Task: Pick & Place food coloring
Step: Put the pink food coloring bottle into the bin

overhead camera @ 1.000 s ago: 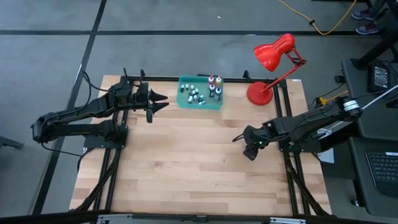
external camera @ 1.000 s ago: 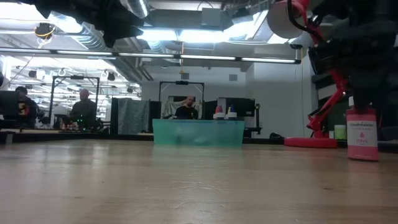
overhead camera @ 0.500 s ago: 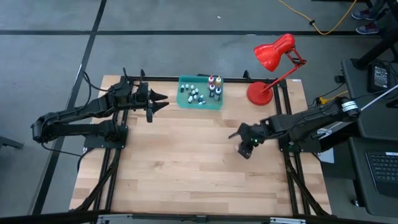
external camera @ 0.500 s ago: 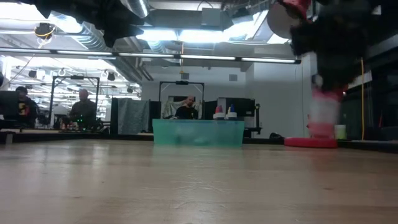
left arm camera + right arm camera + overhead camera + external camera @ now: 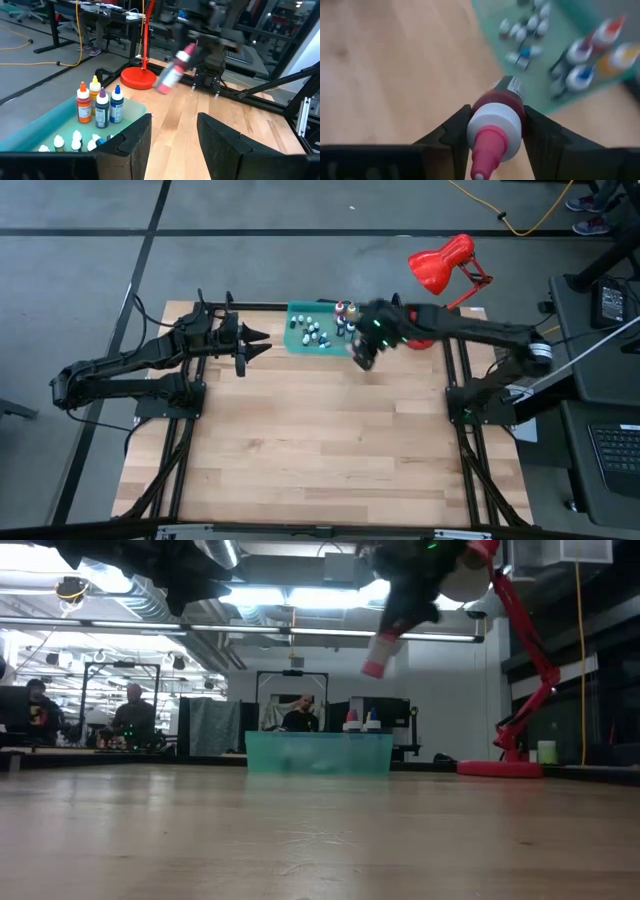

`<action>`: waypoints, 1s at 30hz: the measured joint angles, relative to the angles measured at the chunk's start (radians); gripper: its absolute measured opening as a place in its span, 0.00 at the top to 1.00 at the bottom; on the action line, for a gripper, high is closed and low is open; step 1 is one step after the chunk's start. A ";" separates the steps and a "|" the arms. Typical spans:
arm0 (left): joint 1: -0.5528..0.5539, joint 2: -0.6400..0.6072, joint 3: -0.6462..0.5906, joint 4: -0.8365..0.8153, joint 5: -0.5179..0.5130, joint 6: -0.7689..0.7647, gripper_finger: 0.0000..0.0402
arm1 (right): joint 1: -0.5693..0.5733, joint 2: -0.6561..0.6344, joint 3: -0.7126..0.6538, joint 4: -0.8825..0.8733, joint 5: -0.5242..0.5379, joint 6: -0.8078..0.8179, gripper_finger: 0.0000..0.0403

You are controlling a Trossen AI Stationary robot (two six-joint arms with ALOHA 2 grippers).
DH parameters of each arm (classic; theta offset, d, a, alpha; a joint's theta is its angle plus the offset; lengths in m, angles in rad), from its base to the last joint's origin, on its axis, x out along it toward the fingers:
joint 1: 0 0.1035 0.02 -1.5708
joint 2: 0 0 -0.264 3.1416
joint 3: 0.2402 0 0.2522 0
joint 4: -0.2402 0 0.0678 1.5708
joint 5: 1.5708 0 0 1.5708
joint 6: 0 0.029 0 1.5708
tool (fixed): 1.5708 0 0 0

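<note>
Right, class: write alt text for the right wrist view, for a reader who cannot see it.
The right gripper holds a pink food coloring bottle with a white cap collar and pink nozzle, seen end-on above the wooden table. Beyond it, blurred, a green tray holds small white-capped bottles and taller colored ones.

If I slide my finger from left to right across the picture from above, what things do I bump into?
Left end effector → green tray of small bottles → right end effector holding a pink bottle → red lamp.
</note>
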 joint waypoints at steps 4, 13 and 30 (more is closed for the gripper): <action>0.000 0.000 0.000 0.000 0.000 -0.007 0.61 | -0.074 0.165 0.157 -0.011 -0.002 -0.162 0.62; 0.000 0.000 0.000 0.000 -0.006 -0.008 0.61 | -0.145 0.445 0.297 -0.043 -0.034 -0.339 0.61; 0.000 0.000 0.000 0.002 -0.031 0.000 0.61 | -0.196 0.536 0.271 -0.061 -0.058 -0.373 0.61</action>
